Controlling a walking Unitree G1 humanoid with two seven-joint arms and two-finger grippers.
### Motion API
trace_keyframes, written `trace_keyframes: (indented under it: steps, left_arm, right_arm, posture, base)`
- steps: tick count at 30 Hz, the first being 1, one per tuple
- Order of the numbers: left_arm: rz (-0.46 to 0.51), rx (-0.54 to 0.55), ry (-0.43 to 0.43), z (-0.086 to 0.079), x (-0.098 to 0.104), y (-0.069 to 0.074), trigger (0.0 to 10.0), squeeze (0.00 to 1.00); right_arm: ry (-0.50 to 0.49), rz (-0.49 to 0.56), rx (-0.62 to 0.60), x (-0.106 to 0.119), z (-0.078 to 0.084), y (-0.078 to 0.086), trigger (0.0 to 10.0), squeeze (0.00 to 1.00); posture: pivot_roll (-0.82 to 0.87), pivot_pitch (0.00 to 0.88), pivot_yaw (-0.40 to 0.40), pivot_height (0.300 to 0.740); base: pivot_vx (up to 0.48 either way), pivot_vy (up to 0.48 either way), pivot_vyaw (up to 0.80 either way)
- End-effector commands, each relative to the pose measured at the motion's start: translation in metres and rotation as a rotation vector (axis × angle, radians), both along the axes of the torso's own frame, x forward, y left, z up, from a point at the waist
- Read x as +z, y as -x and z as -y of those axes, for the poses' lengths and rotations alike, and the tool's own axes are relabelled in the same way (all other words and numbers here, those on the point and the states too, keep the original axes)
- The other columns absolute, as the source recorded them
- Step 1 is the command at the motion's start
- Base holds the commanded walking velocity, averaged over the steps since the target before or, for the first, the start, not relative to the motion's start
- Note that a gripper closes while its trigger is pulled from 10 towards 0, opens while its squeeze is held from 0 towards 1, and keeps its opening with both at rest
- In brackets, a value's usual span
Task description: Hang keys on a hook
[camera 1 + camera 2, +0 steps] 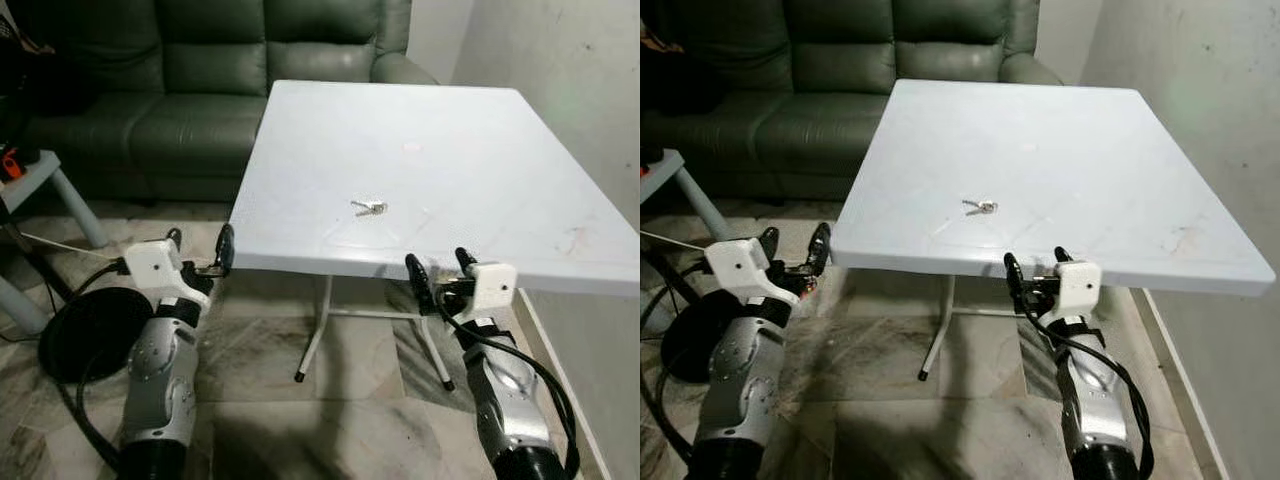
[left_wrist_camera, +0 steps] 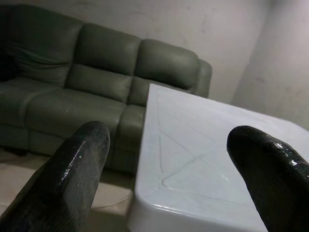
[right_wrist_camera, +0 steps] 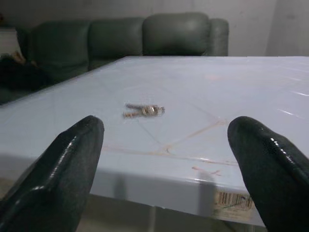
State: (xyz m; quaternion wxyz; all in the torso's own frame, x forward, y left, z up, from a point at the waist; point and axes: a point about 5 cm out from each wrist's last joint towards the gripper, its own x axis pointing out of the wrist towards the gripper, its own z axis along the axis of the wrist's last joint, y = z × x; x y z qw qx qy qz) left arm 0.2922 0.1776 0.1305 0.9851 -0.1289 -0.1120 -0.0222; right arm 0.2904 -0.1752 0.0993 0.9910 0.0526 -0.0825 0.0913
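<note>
The right gripper (image 1: 440,266) hangs at the near edge of the white surface (image 1: 480,170) with its jaws spread and empty, and the keys (image 3: 143,110) lie flat on the surface ahead of them, well apart. The left gripper (image 1: 199,251) is likewise spread and empty beside the surface's near left corner, with a green sofa (image 1: 200,80) beyond.

The table (image 1: 470,170) is plain white, with faint reddish smears toward 3 o'clock. The keys (image 1: 368,208) on it are silvery metal. The leather sofa (image 1: 200,90) at 11 o'clock is dark grey-green. The floor (image 1: 350,400) is marbled grey and beige tile. Both arms are silver with glossy black fingers (image 3: 270,169).
</note>
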Motion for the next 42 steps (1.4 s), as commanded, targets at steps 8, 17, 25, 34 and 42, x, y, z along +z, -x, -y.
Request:
trace_keyframes:
  steps: [8,17,25,34,42]
  left_arm:
    - [-0.028,0.026,0.043,0.0,-0.003,0.019,10.0,0.0]
    - [-0.06,0.022,0.027,-0.003,-0.008,0.019,10.0,0.0]
    - [-0.07,0.003,0.026,0.004,-0.005,0.015,10.0,0.0]
    - [-0.064,-0.024,-0.004,0.006,-0.002,0.014,10.0,0.0]
    - [-0.055,-0.042,-0.022,0.011,0.0,0.014,10.0,0.0]
  right_arm:
    - [-0.067,0.063,-0.023,0.021,-0.006,0.017,10.0,0.0]
    - [-0.049,0.023,-0.018,0.016,-0.007,0.022,10.0,0.0]
    - [-0.03,0.009,-0.004,0.02,-0.011,0.02,10.0,0.0]
    - [-0.02,0.006,0.009,0.023,-0.013,0.02,10.0,0.0]
    - [-0.023,0.002,0.014,0.023,-0.015,0.02,10.0,0.0]
  posture:
    - [0.01,0.0,-0.021,0.736]
    - [0.02,0.0,-0.025,0.736]
    - [0.02,0.0,-0.023,0.736]
    - [0.02,0.0,-0.023,0.736]
    - [0.02,0.0,-0.023,0.736]
  base:
    - [0.0,0.0,0.0]
    - [0.0,0.0,0.0]
    - [0.0,0.0,0.0]
    - [0.0,0.0,0.0]
    - [0.184,0.0,0.0]
